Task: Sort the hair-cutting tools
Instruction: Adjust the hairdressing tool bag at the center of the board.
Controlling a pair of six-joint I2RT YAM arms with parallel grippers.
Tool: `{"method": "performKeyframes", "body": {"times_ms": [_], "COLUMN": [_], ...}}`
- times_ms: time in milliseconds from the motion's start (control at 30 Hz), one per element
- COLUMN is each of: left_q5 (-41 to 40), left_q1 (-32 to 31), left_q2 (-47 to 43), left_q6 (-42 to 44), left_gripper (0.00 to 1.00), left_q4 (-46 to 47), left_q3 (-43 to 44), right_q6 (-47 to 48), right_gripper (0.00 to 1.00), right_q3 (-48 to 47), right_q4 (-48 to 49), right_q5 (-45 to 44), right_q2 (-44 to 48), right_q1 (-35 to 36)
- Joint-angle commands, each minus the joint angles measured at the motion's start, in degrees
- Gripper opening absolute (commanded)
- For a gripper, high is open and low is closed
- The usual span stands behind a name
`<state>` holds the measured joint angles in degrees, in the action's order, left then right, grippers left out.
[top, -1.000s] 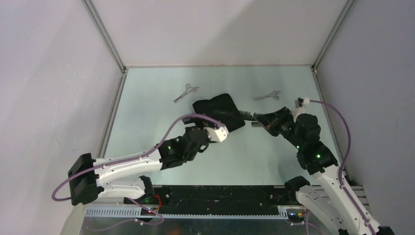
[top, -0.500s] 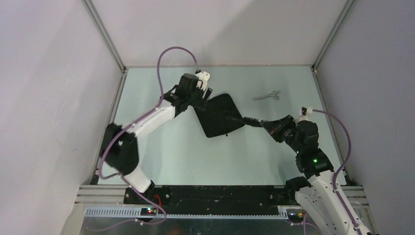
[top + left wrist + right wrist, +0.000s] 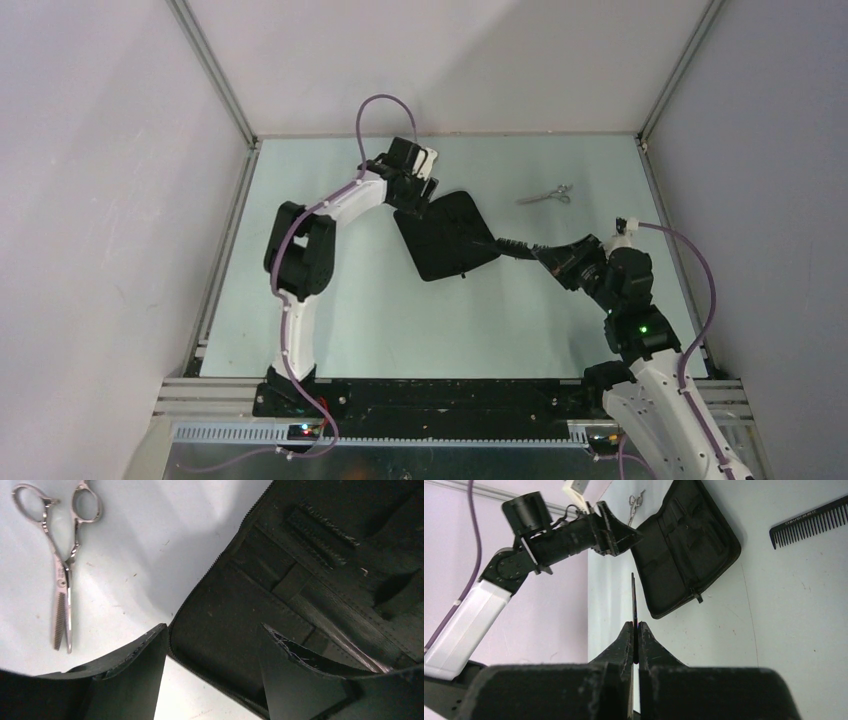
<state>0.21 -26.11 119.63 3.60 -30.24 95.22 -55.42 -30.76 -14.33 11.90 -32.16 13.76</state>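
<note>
Right gripper (image 3: 637, 627) has its jaws clamped on a thin black comb (image 3: 515, 246), hovering right of the open black zip case (image 3: 445, 235). Left gripper (image 3: 212, 627), jaws apart, sits near silver ring-handled scissors (image 3: 64, 580). Nothing visibly pocketed; far-right silver scissors (image 3: 548, 195) and flat black comb (image 3: 809, 522) lie on the tabletop (image 3: 350, 290).

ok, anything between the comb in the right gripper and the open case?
Nothing visible. The flat comb, clamped in the right gripper, points straight at the case, its tip close to the case's right edge. The left gripper hovers open at the case's far-left corner, off that line.
</note>
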Motion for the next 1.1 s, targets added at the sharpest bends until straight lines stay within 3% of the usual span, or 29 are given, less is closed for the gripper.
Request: {"method": "performKeyframes", "body": {"times_ms": [0,200,500,767,1067], "left_q5": [0.71,0.59,1.25,0.88,-2.53], "left_q1": [0.98,1.50,1.76,0.26,-9.33], "left_q2": [3.91,5.04,-0.99,-13.39,-28.40], "left_q6": [2.08,1.64,-3.02,-13.63,-22.42], "left_gripper": [0.69,0.58,0.38,0.29,0.29], "left_q4": [-3.65,-4.01,0.05,4.42,7.48], "left_q3": [4.81,4.79,-7.29,-26.22,-46.89], "right_q6": [1.35,3.01,3.66,4.09,9.21], "right_gripper": [0.00,0.00,0.00,0.00,0.00], "right_q3": [-0.17,-0.17,1.61,4.77,9.95], "right_q4": [2.51,3.13,6.84,9.57,18.62], "right_q5": [2.04,4.19,7.16,7.42,8.80], "right_q2": [1.45,1.58,0.52,-0.83,-5.79], "right_q1": [-0.96,-1.15,-0.15,2.69,3.57]}}
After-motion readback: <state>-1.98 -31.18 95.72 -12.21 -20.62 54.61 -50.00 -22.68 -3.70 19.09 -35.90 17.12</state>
